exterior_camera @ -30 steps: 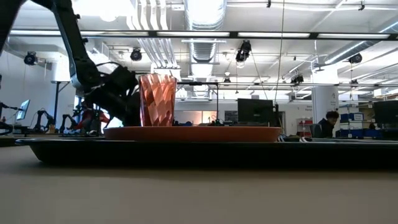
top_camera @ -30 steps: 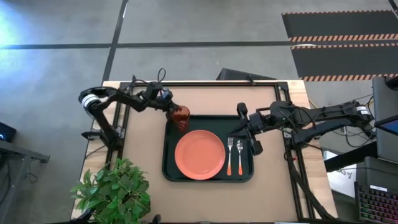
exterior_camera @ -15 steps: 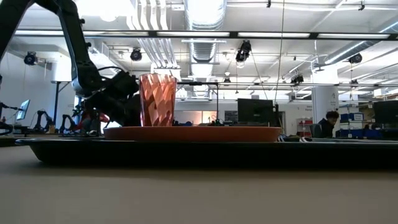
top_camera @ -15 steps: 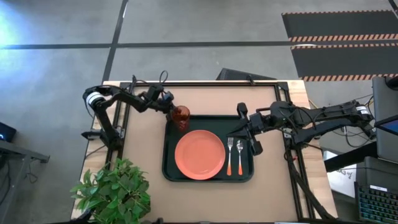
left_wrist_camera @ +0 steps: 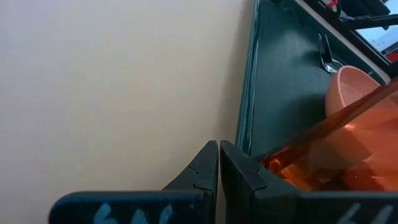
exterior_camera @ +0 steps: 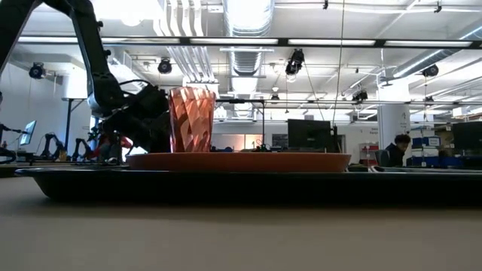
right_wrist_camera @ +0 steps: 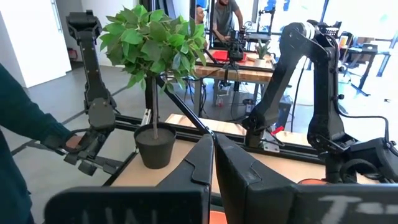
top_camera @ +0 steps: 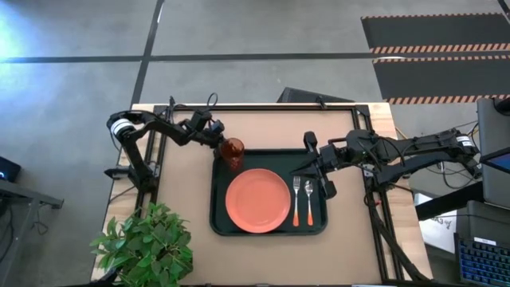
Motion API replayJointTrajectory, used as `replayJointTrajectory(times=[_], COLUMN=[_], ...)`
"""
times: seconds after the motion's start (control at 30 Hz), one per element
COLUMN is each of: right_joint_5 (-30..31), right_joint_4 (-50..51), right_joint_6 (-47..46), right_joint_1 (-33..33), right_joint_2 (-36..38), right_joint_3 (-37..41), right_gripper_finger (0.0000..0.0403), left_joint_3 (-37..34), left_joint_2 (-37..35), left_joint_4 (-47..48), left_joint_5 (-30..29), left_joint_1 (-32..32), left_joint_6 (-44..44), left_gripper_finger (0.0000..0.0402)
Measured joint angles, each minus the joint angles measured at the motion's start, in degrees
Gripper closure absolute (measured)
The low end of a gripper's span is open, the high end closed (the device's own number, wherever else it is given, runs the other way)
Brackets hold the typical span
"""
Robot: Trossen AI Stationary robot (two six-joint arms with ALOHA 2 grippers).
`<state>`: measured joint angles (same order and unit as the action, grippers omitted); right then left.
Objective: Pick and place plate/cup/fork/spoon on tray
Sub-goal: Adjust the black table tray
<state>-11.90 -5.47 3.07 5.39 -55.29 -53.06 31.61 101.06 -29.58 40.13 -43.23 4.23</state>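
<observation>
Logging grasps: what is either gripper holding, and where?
Nothing: left gripper and right gripper are shut empty; the cup stands beside the left.

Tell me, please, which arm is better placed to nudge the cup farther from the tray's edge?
Left, probably: its claw is right beside the cup at the tray's far-left corner, while the right claw hangs high above the tray's right side.

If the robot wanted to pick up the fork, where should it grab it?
Probably by the orange handle of the fork, coming straight down from above. It lies flat on the tray, with the spoon close beside it, so the fingers should close carefully.
</observation>
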Motion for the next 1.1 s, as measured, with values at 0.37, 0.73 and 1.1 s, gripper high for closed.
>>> replayJointTrajectory(times=[0.37, 0.73, 1.1], right_joint_5=[0.0, 0.0, 2.9], right_joint_4=[0.0, 0.9, 4.3], right_joint_6=[0.1, 0.0, 2.9], right_joint_1=[0.0, 0.0, 0.0], right_joint_2=[0.0, 0.0, 0.1], right_joint_3=[0.0, 0.0, 0.0], right_gripper_finger=[0.0394, 0.0394, 0.0394], left_joint_3=[0.0, -0.2, -0.2], left_joint_2=[0.0, -4.7, -25.8], left_joint_4=[0.3, 2.1, 14.6], left_joint_5=[0.2, 1.1, 0.6], left_joint_1=[1.3, -0.8, -3.6], left_joint_6=[1.5, -0.1, -5.2], left_gripper_finger=[0.0402, 0.0402, 0.0402])
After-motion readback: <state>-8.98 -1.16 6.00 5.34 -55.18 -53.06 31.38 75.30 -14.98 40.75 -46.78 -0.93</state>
